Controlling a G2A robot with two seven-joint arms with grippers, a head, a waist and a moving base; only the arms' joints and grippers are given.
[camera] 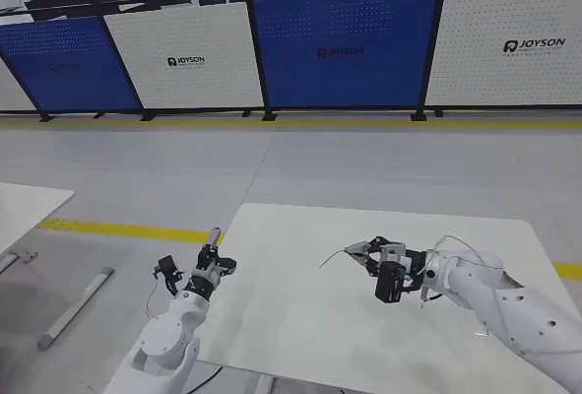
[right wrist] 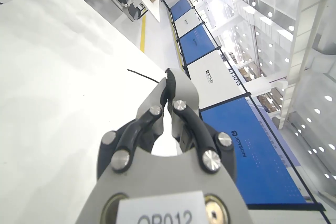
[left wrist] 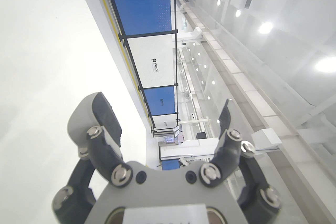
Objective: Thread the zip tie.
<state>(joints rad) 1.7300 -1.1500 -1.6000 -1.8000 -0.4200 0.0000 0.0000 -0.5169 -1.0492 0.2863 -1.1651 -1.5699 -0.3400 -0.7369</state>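
— Which step is it on, would you say?

— An early one, I reckon. Start at the left. The left claw [camera: 213, 246] hangs at the table's [camera: 300, 325] edge, between nine and ten o'clock from the table's middle. Its fingers [left wrist: 106, 114] are spread wide with nothing between them.

— And the zip tie?

— Toward three o'clock from that claw, seemingly held well above the table. The zip tie [camera: 334, 257] is a thin dark strand. Its free end pokes out toward nine o'clock, at the idle claw but well apart from it.

— So the right one has it?

— Yes. The right claw [camera: 367, 258] sits a little right of centre, jaws pressed together on the strand near one end. Its wrist view shows a short dark stub past the fingertips, and I can't tell if that's head or tail.

— No loop yet?

— None I can see, so the tie looks unthreaded. My guess is the left claw must come across and pinch the free end. Then the two have to line the tip up with the head's slot. That will be fiddly, because the strand looks whippy and the slot is tiny.
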